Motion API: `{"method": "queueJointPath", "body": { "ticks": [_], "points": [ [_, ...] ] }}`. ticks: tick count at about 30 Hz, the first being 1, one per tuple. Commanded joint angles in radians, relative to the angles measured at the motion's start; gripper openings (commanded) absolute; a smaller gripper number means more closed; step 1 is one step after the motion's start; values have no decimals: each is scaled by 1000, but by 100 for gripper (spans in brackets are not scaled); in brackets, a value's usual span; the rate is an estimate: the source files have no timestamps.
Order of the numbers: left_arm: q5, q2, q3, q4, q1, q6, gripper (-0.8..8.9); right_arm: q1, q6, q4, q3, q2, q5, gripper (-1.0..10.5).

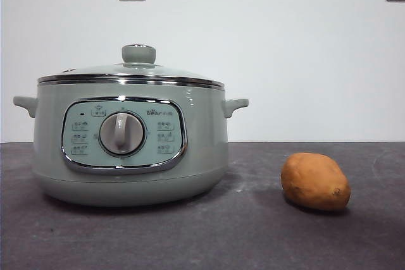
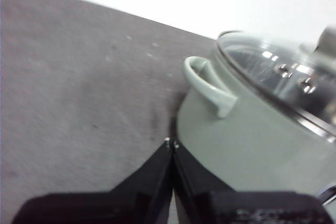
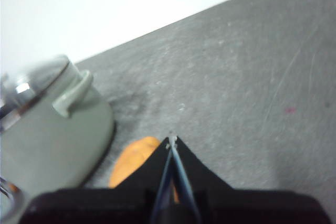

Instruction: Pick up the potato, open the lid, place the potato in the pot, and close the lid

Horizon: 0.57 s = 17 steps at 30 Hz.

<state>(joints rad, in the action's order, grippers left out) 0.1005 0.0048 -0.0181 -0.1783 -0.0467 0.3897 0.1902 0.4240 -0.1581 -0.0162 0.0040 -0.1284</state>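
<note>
Right fingers (image 3: pixel 172 141) pressed together near smooth orange-brown potato (image 3: pixel 131 161)

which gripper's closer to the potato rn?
Right. The right gripper is held shut on the near side of the potato; the left gripper, also shut, is by the pot, on its near side.

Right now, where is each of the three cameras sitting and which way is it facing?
Front view: low, near table height, looking level at the pot, its lid and the potato; no arm shows.
Left wrist view: on the left arm, looking down past the shut left claw at a pot handle and the glass lid.
Right wrist view: on the right arm, looking down past the shut right claw, with the potato partly behind it.
All three share the pot; the front and right wrist views share the potato.
</note>
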Motion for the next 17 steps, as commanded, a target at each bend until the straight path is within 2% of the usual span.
{"method": "queueJointPath", "body": {
  "ticks": [1, 6, 10, 14, 17],
  "points": [
    [8, -3, 14, 9, 2, 90, -3, 0, 103, 6, 10, -2, 0, -16],
    [16, -3, 12, 37, 2, 89, -3, 0, 103, 6, 2, -2, -3, -16],
    [66, -3, -27, 33, 2, 89, -6, 0, 103, -35, -50, 8, -3, -16],
    [90, -2, -116, -52, 2, 85, -6, 0, 92, -124, -146, 58, 0, -16],
    [93, 14, -198, -130, 2, 78, -6, 0, 44, -172, -233, 124, -1, -16]
  ]
}}
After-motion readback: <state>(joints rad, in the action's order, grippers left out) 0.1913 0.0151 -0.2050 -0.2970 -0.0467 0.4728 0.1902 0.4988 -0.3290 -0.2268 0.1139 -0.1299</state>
